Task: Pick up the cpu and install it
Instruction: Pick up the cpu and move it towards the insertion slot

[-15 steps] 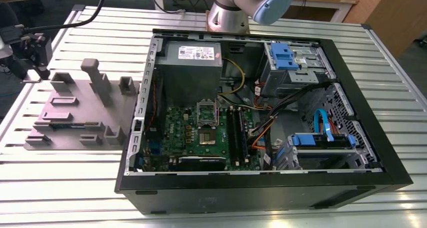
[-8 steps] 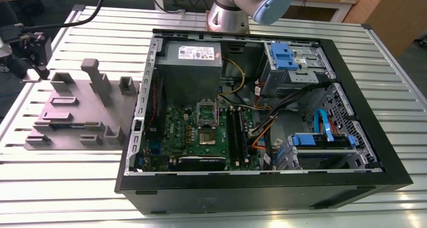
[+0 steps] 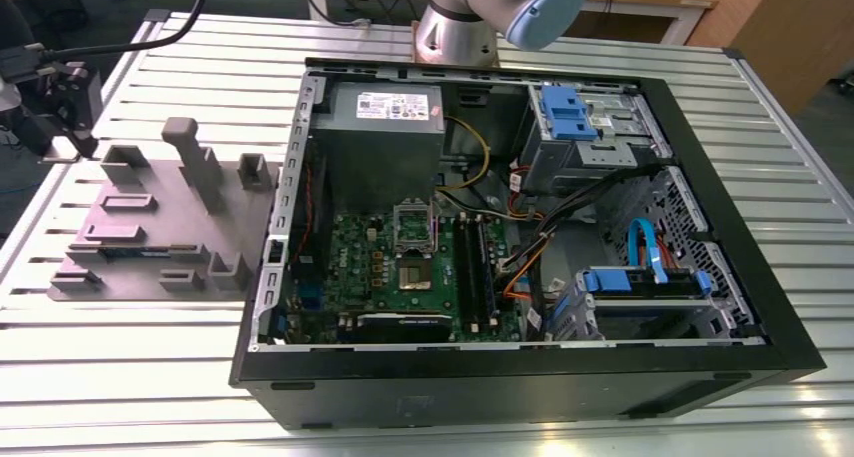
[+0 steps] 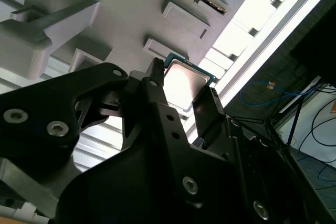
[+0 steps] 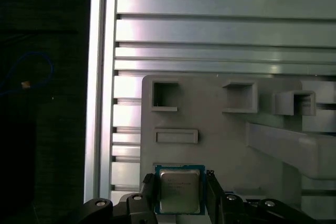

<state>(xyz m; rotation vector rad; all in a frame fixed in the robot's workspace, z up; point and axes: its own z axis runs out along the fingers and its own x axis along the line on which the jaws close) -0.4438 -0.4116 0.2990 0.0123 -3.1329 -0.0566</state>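
Observation:
The cpu [image 5: 179,188] is a small square chip with a shiny metal top and a green rim. It sits between the two black fingers of my gripper [image 5: 180,195], which press against opposite edges. In the second wrist view the cpu [image 4: 184,83] sits the same way in the gripper [image 4: 182,80], just above the grey holder tray [image 4: 131,9]. In the exterior view the gripper [image 3: 60,95] hangs at the far left over the tray [image 3: 147,232]. The open motherboard socket [image 3: 415,274] lies inside the computer case.
The open black computer case [image 3: 534,367] fills the middle of the slatted metal table [image 3: 160,57]. It holds memory sticks [image 3: 474,267], cables and blue drive brackets [image 3: 567,112]. Upright grey blocks [image 3: 194,162] rise from the tray. The arm's base [image 3: 461,27] stands behind the case.

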